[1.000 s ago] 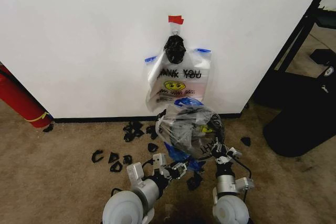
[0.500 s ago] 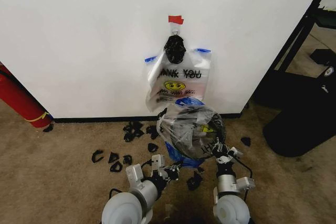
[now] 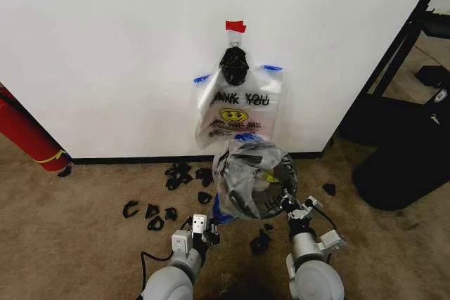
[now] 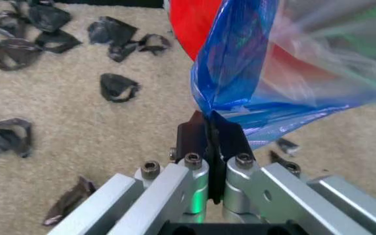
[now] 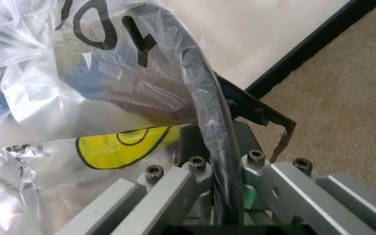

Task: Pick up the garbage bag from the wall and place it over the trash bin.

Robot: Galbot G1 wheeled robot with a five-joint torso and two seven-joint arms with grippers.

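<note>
A see-through garbage bag with black print and a yellow smiley lies stretched over the round black trash bin, by the wall. My left gripper is low at the bin's left side, shut on the bag's blue handle; the bin's red base shows behind it. At the bin's near right rim, my right gripper is shut on the bag's film where it wraps the black rim. A second bag of the same kind hangs on the wall under red tape.
Black scraps litter the carpet left of the bin. A red cylinder leans at the far left. A big black bulky thing and a black frame stand at the right. A black knotted lump sits above the hanging bag.
My left gripper has moved to the left and lower with the blue handle. The bag has been pulled down tighter over the bin. The right gripper has barely moved.
</note>
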